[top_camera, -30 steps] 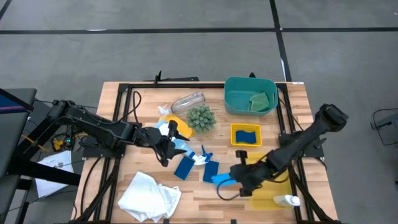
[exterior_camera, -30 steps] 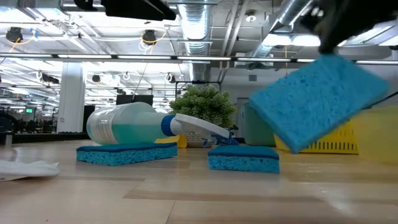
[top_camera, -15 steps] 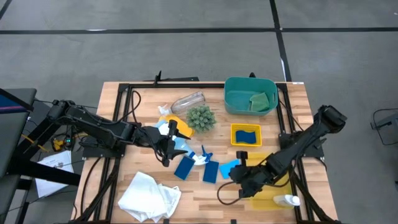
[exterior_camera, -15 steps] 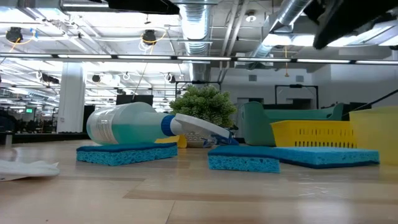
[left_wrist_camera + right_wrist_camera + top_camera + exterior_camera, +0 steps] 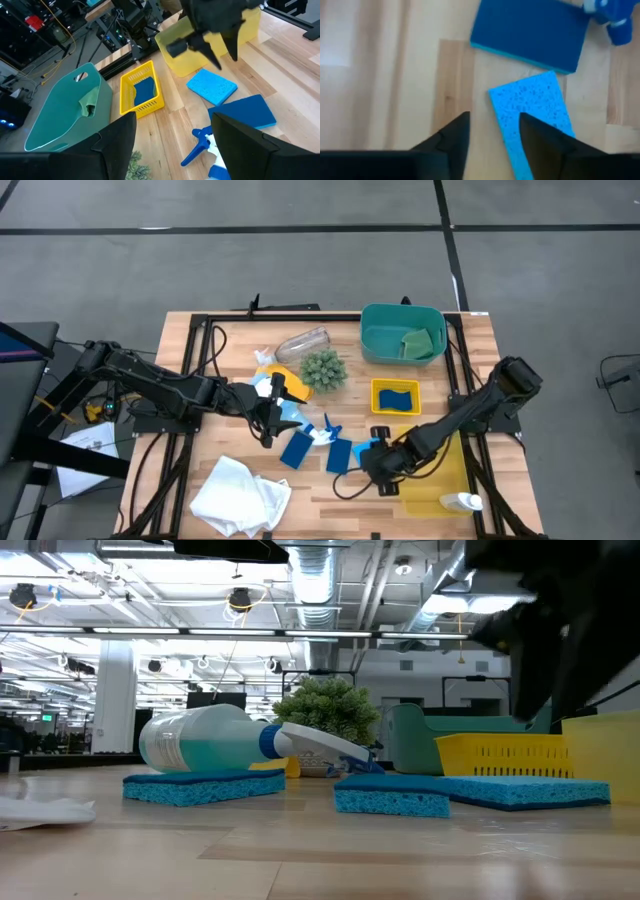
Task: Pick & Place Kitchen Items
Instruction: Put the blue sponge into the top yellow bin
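A: Light blue sponge [image 5: 532, 117] – where?

B: Flat on the table, just beside a dark blue sponge [image 5: 530, 25]; right gripper [image 5: 494, 122] over it, fingers parted, empty.

A: Handling?

B: Likely light, soft, squashy – best pinched across the short sides. Left gripper [image 5: 172, 120] partly open, holding nothing. No readable labels anywhere

Spray bottle [image 5: 293, 413] between two sponges [image 5: 297, 449]

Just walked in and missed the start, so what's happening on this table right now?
The right gripper hangs open above a light blue sponge lying flat on the table, holding nothing. The left gripper is open over the spray bottle. A yellow bin already holds a blue sponge.
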Action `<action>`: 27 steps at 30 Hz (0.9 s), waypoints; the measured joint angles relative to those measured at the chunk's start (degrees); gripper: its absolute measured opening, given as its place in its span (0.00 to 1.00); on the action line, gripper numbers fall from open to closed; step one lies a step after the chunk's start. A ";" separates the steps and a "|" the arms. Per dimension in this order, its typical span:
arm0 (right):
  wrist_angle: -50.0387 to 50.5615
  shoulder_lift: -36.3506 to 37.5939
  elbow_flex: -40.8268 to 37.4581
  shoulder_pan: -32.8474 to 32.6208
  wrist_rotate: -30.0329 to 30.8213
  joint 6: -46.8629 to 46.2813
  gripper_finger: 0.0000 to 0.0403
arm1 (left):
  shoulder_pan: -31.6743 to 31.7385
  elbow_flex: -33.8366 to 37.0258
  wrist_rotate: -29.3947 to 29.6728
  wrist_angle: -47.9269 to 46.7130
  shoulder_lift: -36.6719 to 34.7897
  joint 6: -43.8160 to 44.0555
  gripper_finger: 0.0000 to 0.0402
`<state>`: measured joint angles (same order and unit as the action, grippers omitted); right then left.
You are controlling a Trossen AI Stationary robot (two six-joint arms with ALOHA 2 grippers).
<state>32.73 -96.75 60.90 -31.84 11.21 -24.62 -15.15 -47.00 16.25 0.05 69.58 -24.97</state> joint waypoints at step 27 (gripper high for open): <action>8.44 -13.32 7.18 3.56 -3.37 3.21 0.02 | 0.01 0.00 -0.01 -0.04 0.00 -0.01 0.64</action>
<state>41.17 -110.07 68.08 -28.28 7.85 -21.41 -15.14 -47.00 16.24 0.01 69.58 -24.98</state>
